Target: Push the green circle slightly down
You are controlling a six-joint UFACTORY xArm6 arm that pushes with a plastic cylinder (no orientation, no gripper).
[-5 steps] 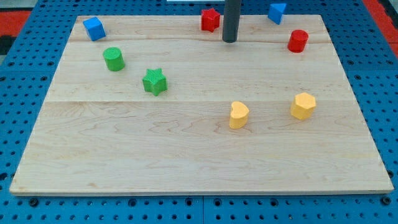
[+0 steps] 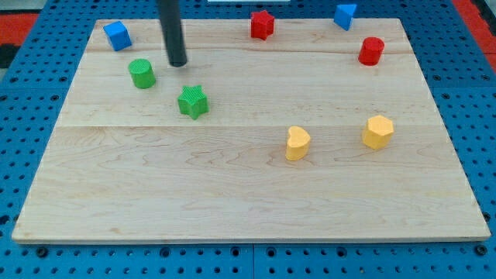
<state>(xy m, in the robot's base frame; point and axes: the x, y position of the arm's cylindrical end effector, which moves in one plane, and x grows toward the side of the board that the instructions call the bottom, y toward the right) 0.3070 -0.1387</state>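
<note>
The green circle (image 2: pixel 142 74) stands upright on the wooden board (image 2: pixel 248 194) at the view's upper left. My tip (image 2: pixel 178 63) is on the board just to the right of it and slightly higher in the view, a small gap apart, not touching. The dark rod rises from the tip to the view's top edge. A green star (image 2: pixel 192 101) lies below and to the right of my tip.
A blue block (image 2: pixel 117 36) sits at the top left corner. A red star (image 2: pixel 262 25), a blue block (image 2: pixel 346 15) and a red cylinder (image 2: pixel 371 51) lie along the top. A yellow heart (image 2: pixel 297 143) and a yellow hexagon (image 2: pixel 377 132) lie at mid right.
My tip has slid far to the view's left and slightly down, from beside the red star to just right of the green circle. No block has moved.
</note>
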